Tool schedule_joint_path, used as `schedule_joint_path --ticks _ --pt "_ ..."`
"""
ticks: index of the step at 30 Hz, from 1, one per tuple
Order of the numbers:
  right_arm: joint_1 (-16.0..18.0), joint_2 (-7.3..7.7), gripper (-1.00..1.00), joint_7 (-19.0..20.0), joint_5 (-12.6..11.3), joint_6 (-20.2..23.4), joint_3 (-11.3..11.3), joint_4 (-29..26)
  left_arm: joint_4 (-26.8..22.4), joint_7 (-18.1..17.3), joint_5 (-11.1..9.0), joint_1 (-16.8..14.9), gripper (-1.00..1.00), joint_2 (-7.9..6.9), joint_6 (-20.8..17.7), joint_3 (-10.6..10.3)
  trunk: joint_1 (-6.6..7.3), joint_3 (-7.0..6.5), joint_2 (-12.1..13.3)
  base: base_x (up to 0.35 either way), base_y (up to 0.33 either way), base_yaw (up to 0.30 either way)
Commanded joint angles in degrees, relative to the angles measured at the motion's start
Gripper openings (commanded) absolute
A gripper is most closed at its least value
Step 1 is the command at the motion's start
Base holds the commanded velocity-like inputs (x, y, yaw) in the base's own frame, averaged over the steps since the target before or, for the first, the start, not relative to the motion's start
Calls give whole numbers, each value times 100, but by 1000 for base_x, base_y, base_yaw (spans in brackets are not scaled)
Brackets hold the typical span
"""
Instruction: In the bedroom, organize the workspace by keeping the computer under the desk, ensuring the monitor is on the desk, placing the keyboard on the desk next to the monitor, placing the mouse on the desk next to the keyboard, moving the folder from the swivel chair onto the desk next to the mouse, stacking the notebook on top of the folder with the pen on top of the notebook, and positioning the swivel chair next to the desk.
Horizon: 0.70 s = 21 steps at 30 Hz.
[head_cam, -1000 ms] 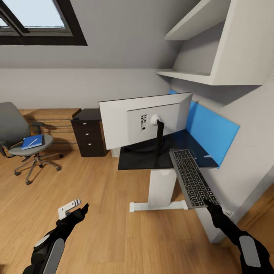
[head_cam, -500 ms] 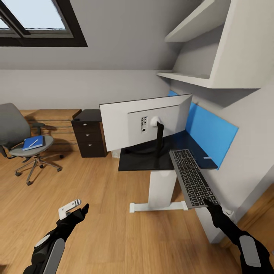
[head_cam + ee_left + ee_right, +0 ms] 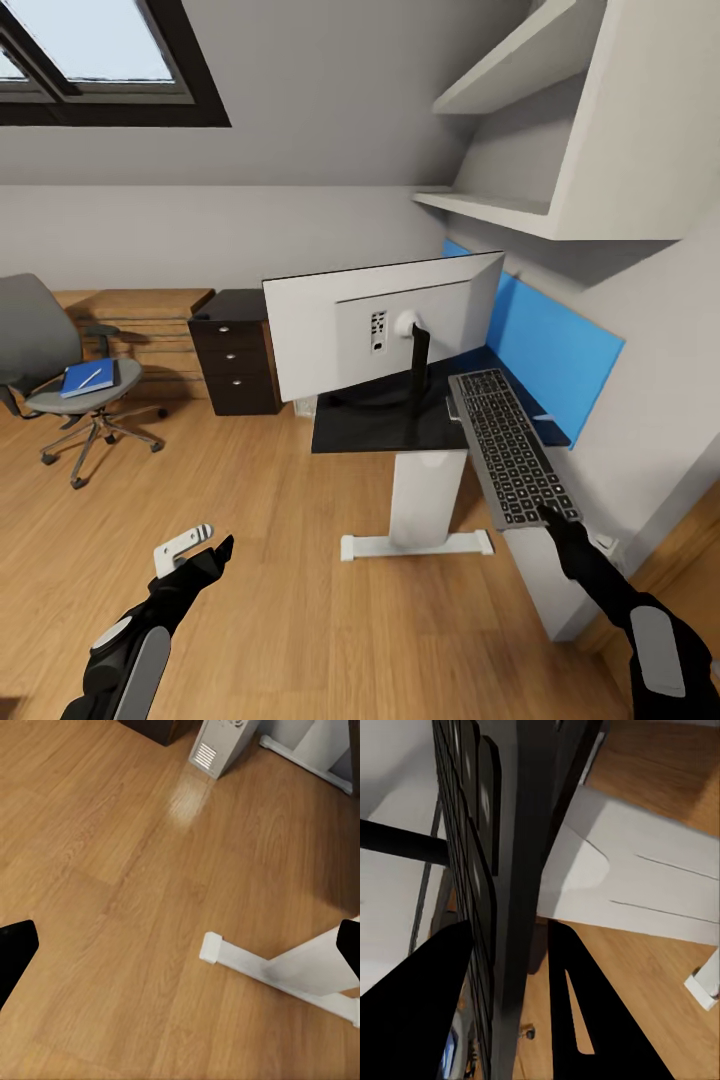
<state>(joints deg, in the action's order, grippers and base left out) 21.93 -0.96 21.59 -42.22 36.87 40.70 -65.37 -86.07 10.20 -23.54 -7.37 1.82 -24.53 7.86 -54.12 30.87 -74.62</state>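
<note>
Over by the far wall the swivel chair [image 3: 55, 370] stands well apart from the worktop, with the blue folder [image 3: 88, 378] lying on its seat and a thin white pen [image 3: 88, 377] resting on top. Nearer me, the left gripper [image 3: 200, 548] hangs released over bare wooden floor. The monitor [image 3: 385, 320] stands on the black worktop [image 3: 375, 425], its grey back toward us. The right gripper [image 3: 549, 516] is clenched on the near end of the keyboard [image 3: 510, 445], whose far end reaches over the worktop's edge just beside the monitor's stand. Placing the keyboard looks to be the step in hand; next it wants pushing forward, levelling and lowering flat beside the monitor before letting go.
</note>
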Motion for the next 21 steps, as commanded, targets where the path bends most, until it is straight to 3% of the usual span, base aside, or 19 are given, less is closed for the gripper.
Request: schedule_joint_path --ticks 1,6,7,8,9,13,16,18,21 --pt "4 -43 -100 5 -5 45 26 -52 -7 34 -58 -4 100 3 -24 5 0 6 -4 0 0 0" --pt "-184 -219 -100 3 -5 33 34 -482 -1 34 -55 -4 100 3 -19 5 0 6 -4 -91 80 0" --pt "-268 -301 -100 3 -5 32 34 -640 -1 34 -55 -3 100 3 -18 5 0 6 -4 -212 186 0" --pt "-438 -539 -100 3 0 31 34 -962 1 34 -55 -2 100 3 -18 5 0 6 -4 -241 213 0" --pt "-483 -612 -100 6 1 31 34 -1028 2 34 -55 -3 100 3 -18 5 0 6 -4 -246 218 0" --pt "-612 -785 -100 44 -5 38 31 -1103 7 34 -61 -2 100 3 -22 5 0 6 -4 -250 232 0" --pt "-655 -823 -100 53 3 33 -10 -965 11 34 -63 -4 100 3 -19 5 0 6 -4 -213 274 0" --pt "-662 -832 -100 55 104 27 -320 -789 11 34 -63 -2 100 3 -17 5 0 6 -4 -186 291 0" --pt "-663 -835 -100 56 317 23 -594 -627 11 34 -63 -1 100 3 -17 5 0 6 -4 -177 296 0"
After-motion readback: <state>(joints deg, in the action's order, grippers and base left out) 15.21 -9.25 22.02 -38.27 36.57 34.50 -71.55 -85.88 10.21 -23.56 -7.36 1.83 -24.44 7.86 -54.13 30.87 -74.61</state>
